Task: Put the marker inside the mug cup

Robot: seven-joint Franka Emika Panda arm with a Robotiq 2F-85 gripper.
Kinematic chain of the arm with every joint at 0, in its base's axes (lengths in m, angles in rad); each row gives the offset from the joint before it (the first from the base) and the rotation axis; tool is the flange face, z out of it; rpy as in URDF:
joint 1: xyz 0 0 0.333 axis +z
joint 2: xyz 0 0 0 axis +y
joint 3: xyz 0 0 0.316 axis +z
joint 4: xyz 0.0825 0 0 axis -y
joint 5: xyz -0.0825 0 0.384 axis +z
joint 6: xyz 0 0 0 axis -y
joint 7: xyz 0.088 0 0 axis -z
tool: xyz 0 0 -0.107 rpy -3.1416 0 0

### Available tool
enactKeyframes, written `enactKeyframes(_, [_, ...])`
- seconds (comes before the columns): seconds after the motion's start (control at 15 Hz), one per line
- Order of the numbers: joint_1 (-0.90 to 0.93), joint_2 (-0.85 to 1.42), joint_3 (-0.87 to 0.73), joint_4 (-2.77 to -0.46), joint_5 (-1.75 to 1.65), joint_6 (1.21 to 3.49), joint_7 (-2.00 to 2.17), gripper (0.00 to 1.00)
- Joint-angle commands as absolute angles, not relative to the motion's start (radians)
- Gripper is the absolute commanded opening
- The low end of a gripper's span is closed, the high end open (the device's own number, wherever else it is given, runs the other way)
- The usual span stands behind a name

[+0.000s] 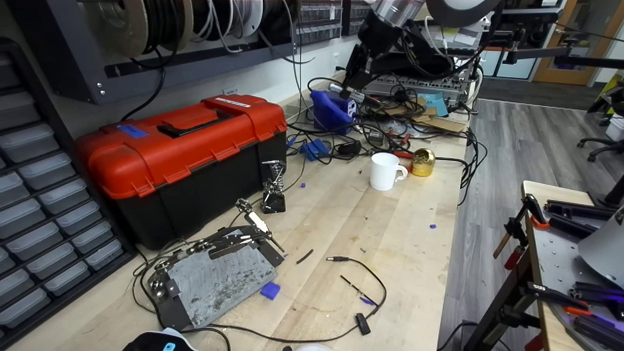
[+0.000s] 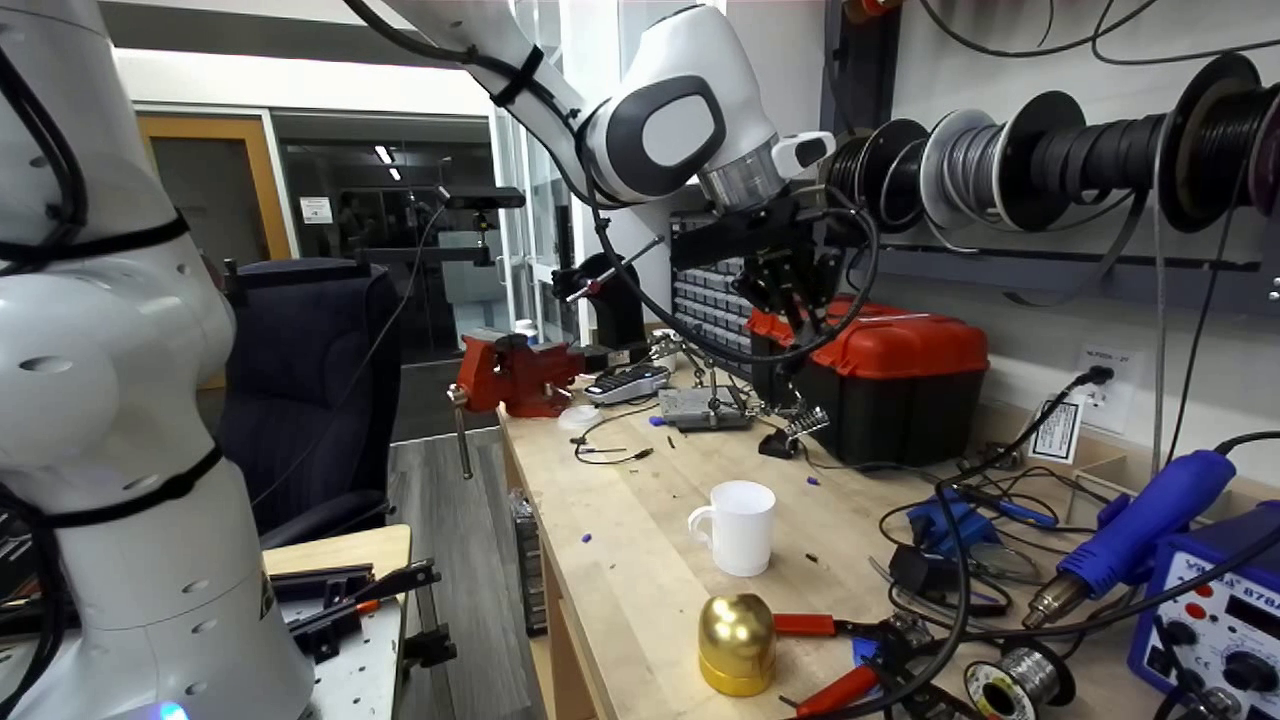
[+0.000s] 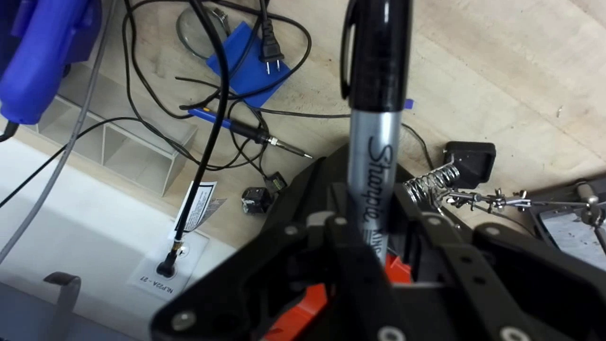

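Marker (image 3: 376, 132) sits in the gripper (image 3: 372, 203), up above the counter (image 1: 399, 234). Gripper is clamped on the silver barrel, a finger on each side. Wrist view: long axis close to vertical in the frame, very slight lean. Black cap points to the top and runs out of the top edge; silver barrel goes down between the fingers, lower end partly hidden by the gripper. "Sharpie" lettering reads downward along the barrel, away from the cap.

In an exterior view the marker (image 1: 358, 97) shows at upper centre, nearer flat than upright, sloping gently: cap to the lower right, silver end to the upper left, gripper crossing the barrel. In an exterior view the gripper (image 2: 800, 335) hangs right of centre in the upper half, fingers downward; can't make out the marker there.

Mug (image 1: 384, 173) stands upright on the counter in one exterior view, well apart from the marker, lower in the frame and a bit right, handle to the right. In the other exterior view, handle to the left. Gold pot (image 1: 422, 169) near it. Red-and-black toolbox (image 1: 204, 187) at left. Wrist view also has a soldering iron (image 3: 246, 131) left of the marker, tip toward lower right.
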State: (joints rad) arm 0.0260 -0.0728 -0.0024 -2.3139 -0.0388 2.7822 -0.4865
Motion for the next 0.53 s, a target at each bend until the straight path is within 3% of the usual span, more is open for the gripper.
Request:
enactKeyframes(0.0, [0.034,-0.188,-0.004,-2.418,-0.035,2.849,-0.427,0.06])
enactKeyframes(0.47, [0.046,-0.300,-0.022,-2.549,-0.035,2.928,-0.363,0.06])
